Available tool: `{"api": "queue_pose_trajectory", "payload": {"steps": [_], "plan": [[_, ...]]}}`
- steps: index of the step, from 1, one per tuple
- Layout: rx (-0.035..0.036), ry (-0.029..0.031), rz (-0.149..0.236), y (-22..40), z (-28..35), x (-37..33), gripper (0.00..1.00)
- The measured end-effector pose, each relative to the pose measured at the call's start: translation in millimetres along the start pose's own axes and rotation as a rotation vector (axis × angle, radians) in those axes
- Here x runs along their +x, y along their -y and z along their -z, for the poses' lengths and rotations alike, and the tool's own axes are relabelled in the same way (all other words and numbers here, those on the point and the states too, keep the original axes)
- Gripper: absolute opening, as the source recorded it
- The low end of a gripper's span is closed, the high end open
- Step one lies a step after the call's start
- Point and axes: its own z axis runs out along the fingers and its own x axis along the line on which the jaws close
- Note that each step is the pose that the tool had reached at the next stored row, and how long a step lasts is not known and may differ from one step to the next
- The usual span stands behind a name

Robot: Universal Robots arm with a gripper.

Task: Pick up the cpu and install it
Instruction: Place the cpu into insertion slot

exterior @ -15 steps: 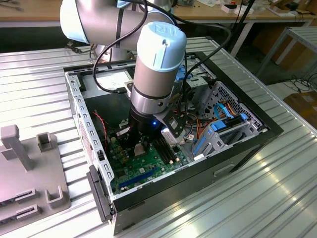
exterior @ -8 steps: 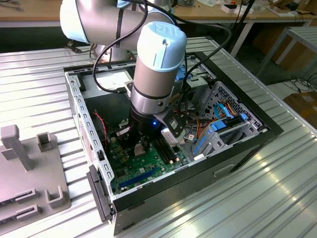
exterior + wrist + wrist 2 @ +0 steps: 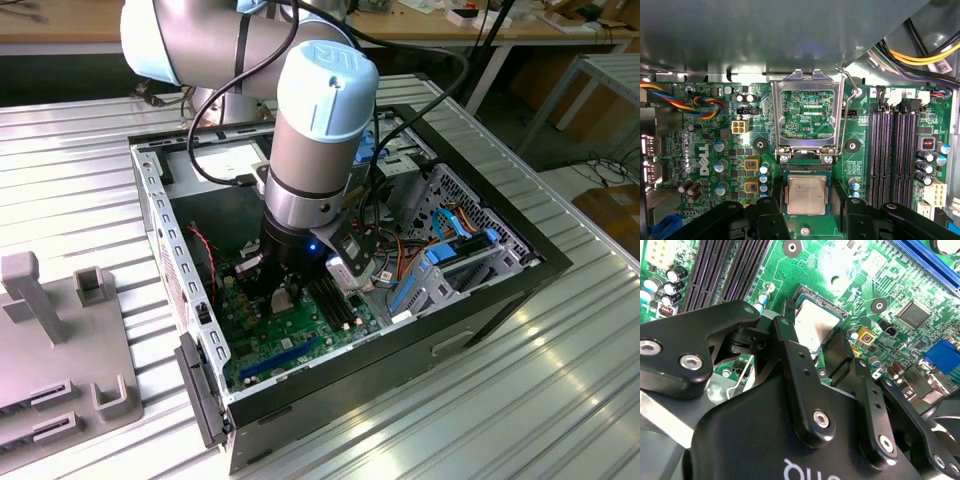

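Note:
The cpu (image 3: 806, 195) (image 3: 814, 324), a small square chip with a silver-grey face, lies flat over the socket on the green motherboard (image 3: 730, 165). My gripper (image 3: 807, 201) (image 3: 815, 337) is shut on the cpu, one black finger (image 3: 776, 200) against each side of it. Just beyond the chip, the socket's metal load plate (image 3: 807, 115) stands flipped up, with its wire lever (image 3: 849, 120) raised beside it. In the exterior view the gripper (image 3: 283, 288) reaches down into the open computer case (image 3: 480, 310) onto the motherboard (image 3: 290, 340).
Long black memory slots (image 3: 892, 155) run beside the socket. Coloured cables (image 3: 685, 102) and capacitors stand on the board. Drive bays with blue tabs (image 3: 440, 270) fill the case at the exterior view's right. A grey fixture (image 3: 60, 350) sits on the metal table at the exterior view's left.

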Motion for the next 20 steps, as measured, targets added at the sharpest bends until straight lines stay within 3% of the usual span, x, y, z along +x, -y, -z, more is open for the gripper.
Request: {"api": "queue_pose_trajectory", "payload": {"steps": [11,20], "plan": [[-0.0002,-0.0002,0.0,0.4,-0.3,0.1,0.47],[-0.0046,-0.0001,0.0,0.4,-2.7,0.0,0.47]]}}
